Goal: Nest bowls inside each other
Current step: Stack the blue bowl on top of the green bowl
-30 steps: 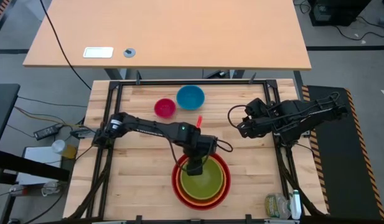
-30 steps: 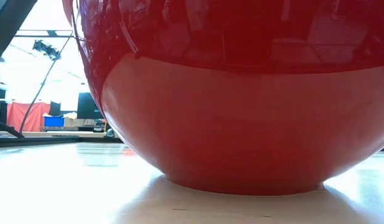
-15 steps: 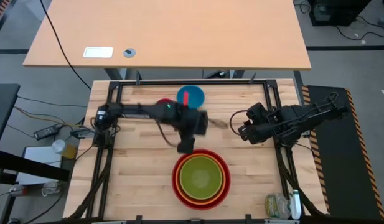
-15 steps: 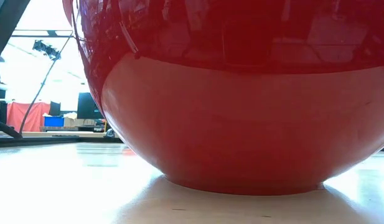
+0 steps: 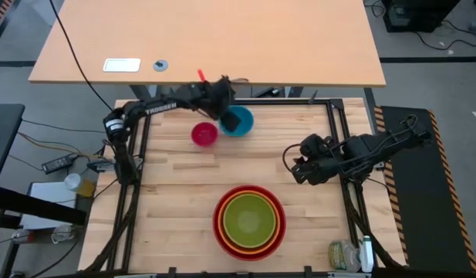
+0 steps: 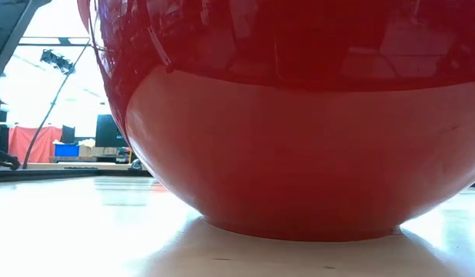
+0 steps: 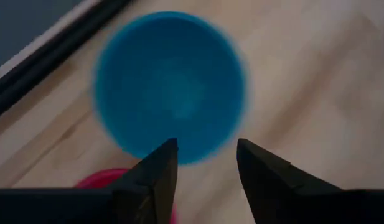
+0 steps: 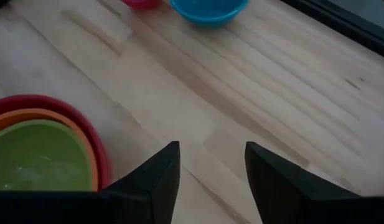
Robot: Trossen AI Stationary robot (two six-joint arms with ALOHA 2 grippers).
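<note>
A red bowl [image 5: 219,224] stands near the table's front edge, with an orange bowl [image 5: 278,229] and a yellow-green bowl [image 5: 249,218] nested inside it. The red bowl's wall [image 6: 299,154] fills the low view. A blue bowl [image 7: 170,84] and a smaller pink bowl [image 5: 204,134] stand side by side on their bases near the far edge. My left gripper [image 7: 206,149] hovers open over the blue bowl's [image 5: 242,123] near-left rim with nothing between its fingers. My right gripper [image 8: 210,152] hangs open above bare wood at the right, between the stack and the blue bowl [image 8: 209,11].
A black metal frame [image 5: 330,116] runs around the wooden table top. A clear plastic bottle [image 5: 344,255] lies at the near right corner. Bare wood lies open across the table's left half and middle [image 5: 176,185].
My left gripper has swung from above the nested stack toward the table's far edge, rolling as it went, and now hangs over the blue bowl. The yellow-green bowl stays in the orange one. No bowl has moved.
</note>
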